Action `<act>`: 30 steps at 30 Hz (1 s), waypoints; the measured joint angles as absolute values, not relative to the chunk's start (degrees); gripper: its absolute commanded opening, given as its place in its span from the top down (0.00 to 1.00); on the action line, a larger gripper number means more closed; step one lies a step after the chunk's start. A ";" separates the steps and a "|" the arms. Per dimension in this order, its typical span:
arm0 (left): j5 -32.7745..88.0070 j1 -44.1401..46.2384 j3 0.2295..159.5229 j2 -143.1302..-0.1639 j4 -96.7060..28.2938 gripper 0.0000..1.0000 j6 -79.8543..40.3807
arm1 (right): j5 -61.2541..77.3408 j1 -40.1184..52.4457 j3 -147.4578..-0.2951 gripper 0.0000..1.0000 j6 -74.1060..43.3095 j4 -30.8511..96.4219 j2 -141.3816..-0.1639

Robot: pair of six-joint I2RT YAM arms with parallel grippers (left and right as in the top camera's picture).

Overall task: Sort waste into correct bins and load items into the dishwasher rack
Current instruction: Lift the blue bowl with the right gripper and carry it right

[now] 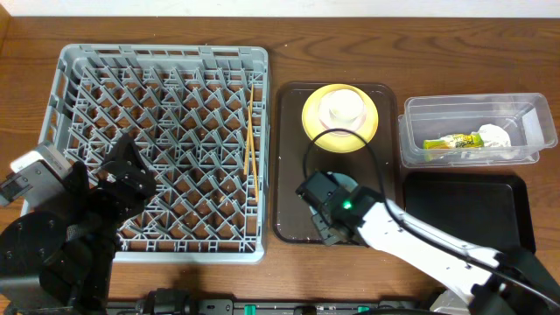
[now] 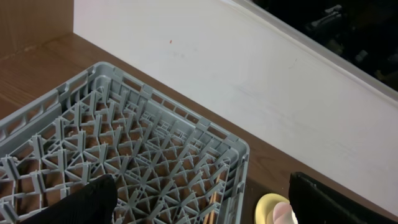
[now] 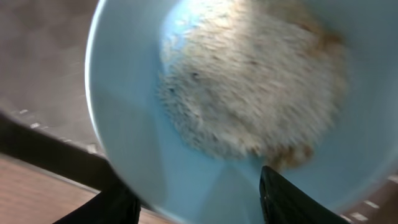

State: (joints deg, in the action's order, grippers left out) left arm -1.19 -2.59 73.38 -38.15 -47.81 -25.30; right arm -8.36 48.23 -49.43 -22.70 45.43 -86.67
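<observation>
The grey dishwasher rack [image 1: 162,149] fills the left; the wooden chopsticks [image 1: 251,131] lie in it near its right wall. My left gripper [image 1: 122,179] hovers open and empty over the rack [image 2: 143,155]. The light-blue bowl [image 1: 352,182] sits on the brown tray; in the right wrist view the bowl [image 3: 143,137] holds rice scraps [image 3: 249,81]. My right gripper [image 3: 196,205] is open and straddles its near rim, one finger outside and one inside. The yellow plate [image 1: 341,122] carries a white cup [image 1: 341,105]. The clear tub [image 1: 420,144] holds the wrapper [image 1: 451,142] and the napkin [image 1: 494,136].
The dark brown serving tray [image 1: 289,184] lies between the rack and the bins. The shallow black tray [image 1: 468,210] sits in front of the clear tub at the right. A white wall [image 2: 249,74] runs behind the table.
</observation>
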 measured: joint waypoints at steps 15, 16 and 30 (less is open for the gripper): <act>-1.19 -2.59 73.38 -38.15 -47.81 0.11 -25.30 | -4.95 44.95 -49.43 0.44 -24.18 39.72 -83.50; -1.19 -2.59 73.38 -38.15 -47.81 0.11 -25.32 | -4.51 44.95 -49.43 0.46 -24.18 39.09 -83.50; -1.19 -2.59 73.38 -38.15 -47.81 0.11 -25.30 | -4.25 44.95 -49.43 0.66 -24.32 36.03 -86.65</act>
